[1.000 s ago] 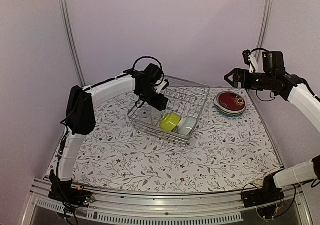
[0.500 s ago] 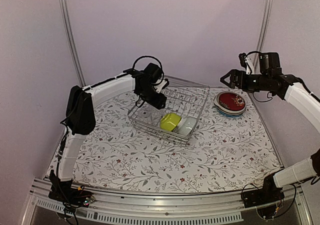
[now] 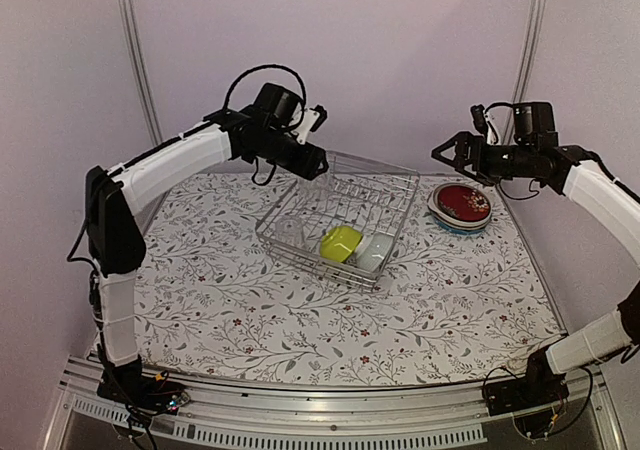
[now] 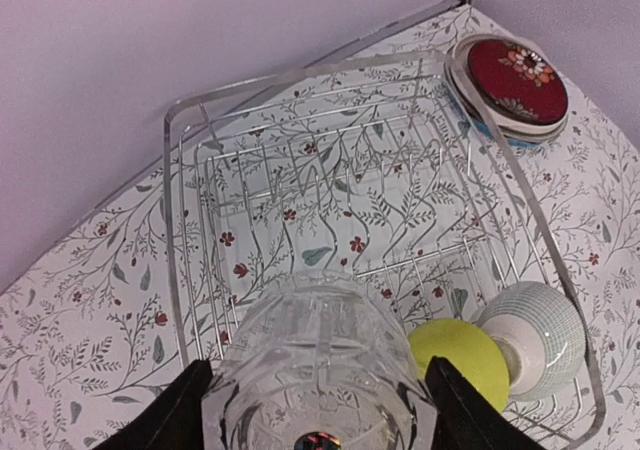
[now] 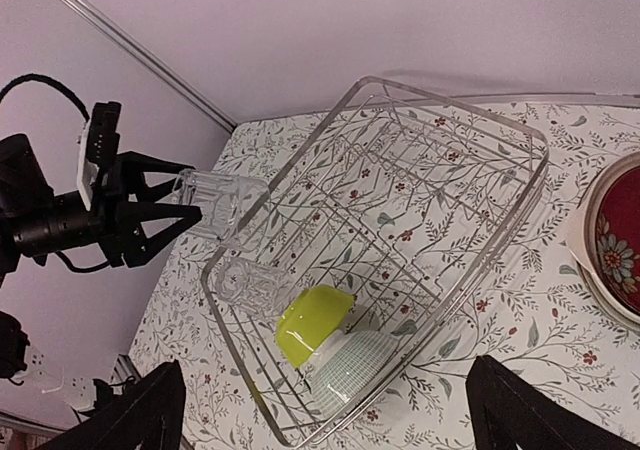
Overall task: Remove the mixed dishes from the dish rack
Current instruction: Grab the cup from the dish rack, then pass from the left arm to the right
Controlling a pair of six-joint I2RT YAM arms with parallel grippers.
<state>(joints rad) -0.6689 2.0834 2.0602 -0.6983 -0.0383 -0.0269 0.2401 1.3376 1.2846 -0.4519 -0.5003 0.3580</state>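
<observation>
Glass [image 5: 228, 205] gripped between left pincer [image 5: 190, 201] fingers, above rack [image 5: 450, 101]

**Layout about the dish rack.** The dish rack [image 3: 365, 202] is set on the table [image 3: 300, 320], toward its far side. In the rack's near right corner two bowls are placed side by side and touching: the left bowl [image 3: 340, 242] and the right bowl [image 3: 372, 253], the latter against the right wall. The held glass [image 5: 225, 205] is carried between the fingers of the left gripper [image 3: 316, 162] above the rack's left side. A second glass [image 3: 290, 232] is seen inside the rack's near left corner. A stack of plates [image 3: 461, 207] is placed on the table just right of the rack's far right corner. The right gripper [image 3: 440, 154] is raised high above the table, nearer than the stack.
</observation>
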